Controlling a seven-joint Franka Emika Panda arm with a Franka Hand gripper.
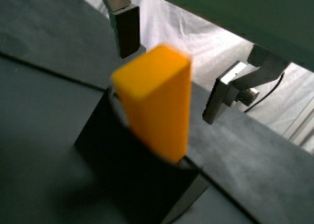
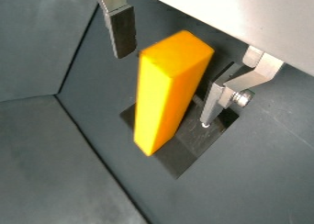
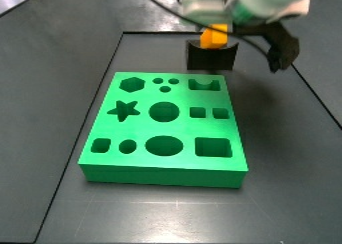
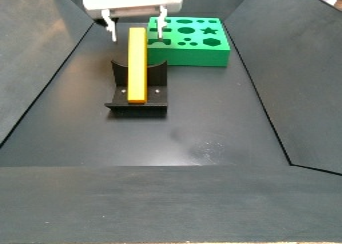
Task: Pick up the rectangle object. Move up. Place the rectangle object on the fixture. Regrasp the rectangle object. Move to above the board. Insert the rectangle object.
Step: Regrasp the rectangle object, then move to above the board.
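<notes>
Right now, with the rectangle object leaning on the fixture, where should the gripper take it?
Grip the rectangle object near its upper end, coming down from above with one finger on each broad side face. It stands tilted against the fixture, lower end seated there, so only the top is free. The gripper already hangs open around that end.
</notes>
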